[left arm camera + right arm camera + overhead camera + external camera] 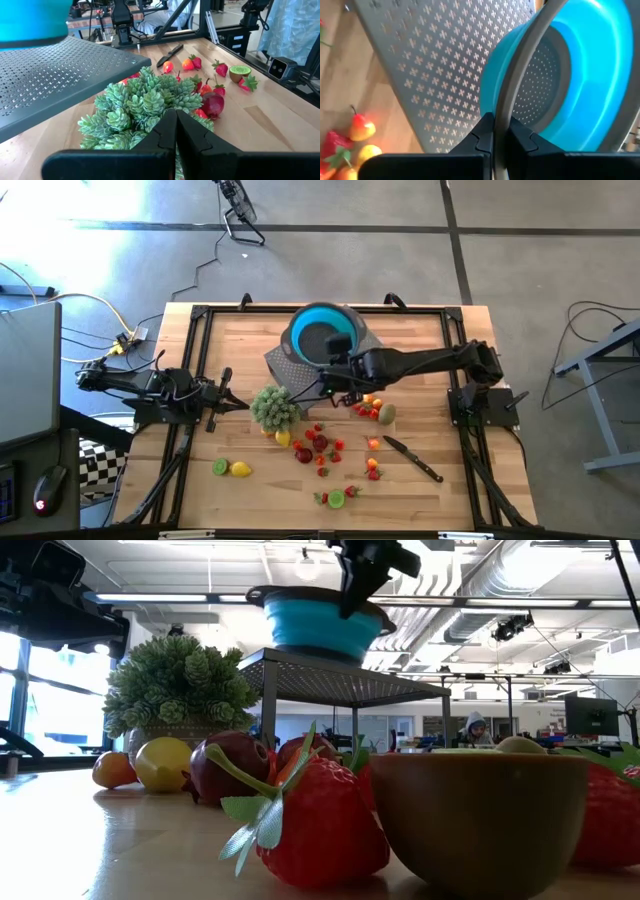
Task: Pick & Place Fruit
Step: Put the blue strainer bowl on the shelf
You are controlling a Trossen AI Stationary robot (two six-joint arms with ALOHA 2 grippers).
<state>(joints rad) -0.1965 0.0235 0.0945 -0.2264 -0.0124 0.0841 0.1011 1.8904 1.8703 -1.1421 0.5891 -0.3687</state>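
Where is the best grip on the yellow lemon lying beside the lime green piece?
Come straight down on the lemon and pinch its rounded middle, with the fingers on the two sides clear of the lime green piece, which lies close beside it.

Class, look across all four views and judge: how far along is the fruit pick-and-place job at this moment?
Hardly begun. Done: nothing visible; the fruit lies scattered on the table, and the part of the blue bowl on view holds none. In hand: the right gripper is shut, empty, at the bowl's rim. The left gripper waits shut beside the green plant. Left: all the fruit.
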